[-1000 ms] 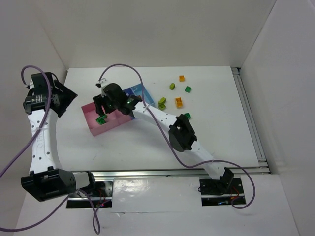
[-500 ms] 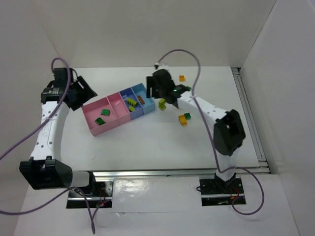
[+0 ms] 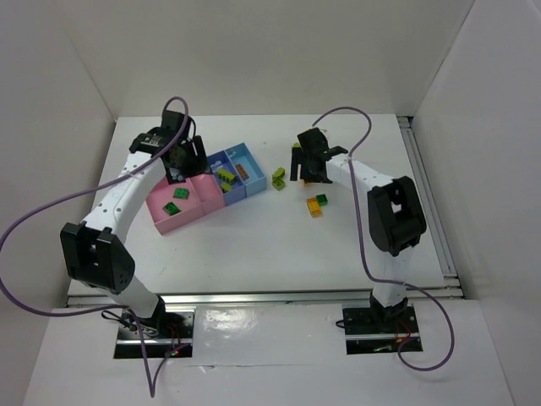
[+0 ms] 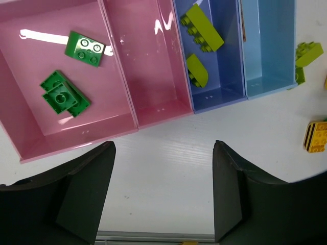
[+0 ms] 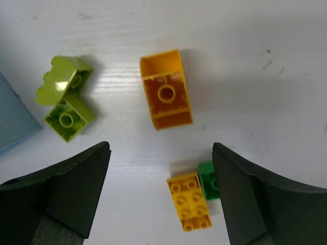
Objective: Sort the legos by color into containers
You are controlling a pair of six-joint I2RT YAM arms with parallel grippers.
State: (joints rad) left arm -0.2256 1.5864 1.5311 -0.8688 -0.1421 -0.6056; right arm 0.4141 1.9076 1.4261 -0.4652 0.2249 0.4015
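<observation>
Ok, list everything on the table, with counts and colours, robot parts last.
bins: four joined, two pink, two blue, left of centre
dark green legos: two, end pink bin
lime legos: two, darker blue bin
brownish-orange lego: one, light-blue end bin
loose lime legos: two, touching, beside that bin
orange lego: one, studs down, on the table
yellow lego: one, touching the next
loose dark green lego: one, partly behind a finger
left tool: open, near the bins' front edge
right tool: open, above the loose legos
</observation>
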